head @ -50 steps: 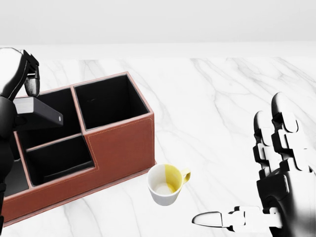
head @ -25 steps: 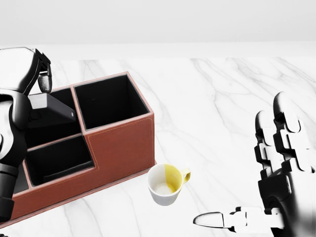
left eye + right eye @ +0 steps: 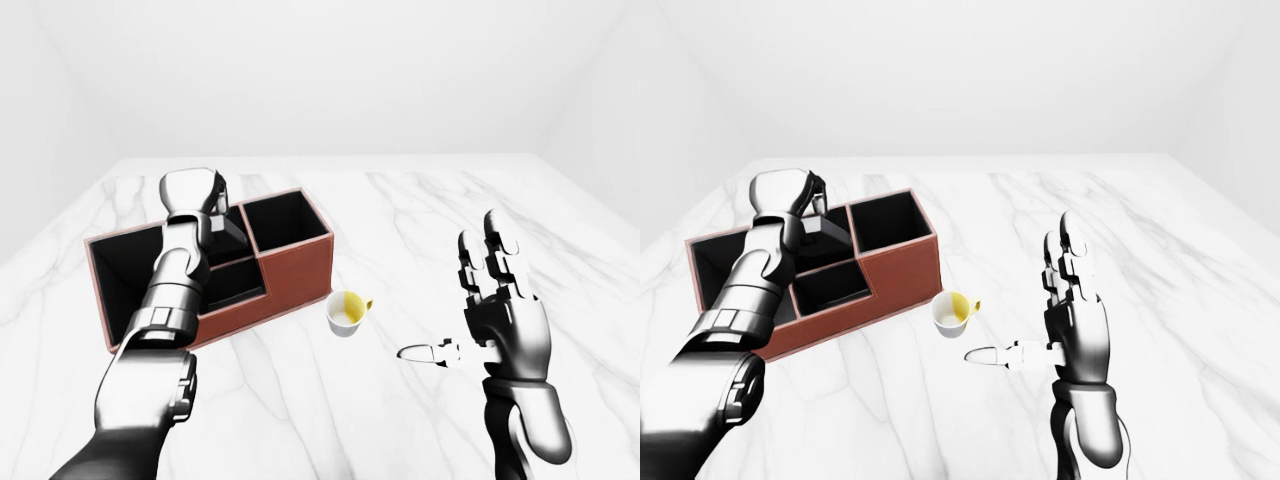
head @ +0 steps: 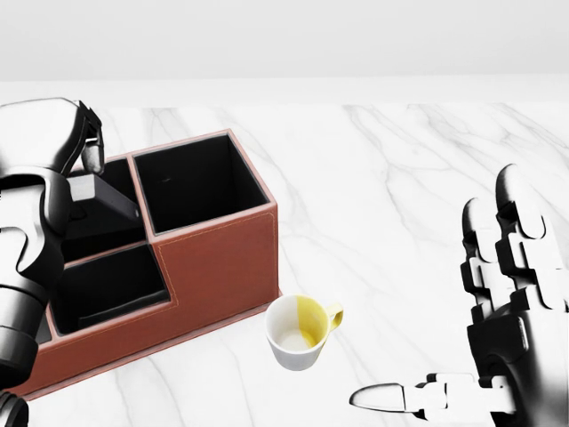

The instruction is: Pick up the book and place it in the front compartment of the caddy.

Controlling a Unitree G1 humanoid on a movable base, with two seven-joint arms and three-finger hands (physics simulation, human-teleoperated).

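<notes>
At the left of the head view the left hand (image 4: 76,142) hangs over the caddy (image 4: 218,267), its dark fingers curled down around the top edge of the book (image 4: 105,203). The book is a dark grey slab, tilted, its lower end dipping into the compartment at the caddy's upper left in this view, next to the tall square compartment. The hand is clenched on the book, so the book is not resting free; how far it reaches toward the compartment floor cannot be told, since the forearm covers part of it. The left arm runs up from the bottom left corner and hides the caddy's left end.

The caddy is a reddish-brown leather-look box with black lining, standing on the white marble table (image 4: 400,178). In the left-eye view it shows a long compartment at its left end, two smaller ones in the middle, and a taller square one at the right.

Just beside the caddy's lower right corner, but apart from it, a white mug (image 4: 298,334) with a yellow inside and yellow handle stands upright on the table, its mouth facing up.

Well to the right, the right hand (image 3: 495,320) is held upright above the table, released and holding nothing: two fingers point up and the thumb sticks out to the left.
</notes>
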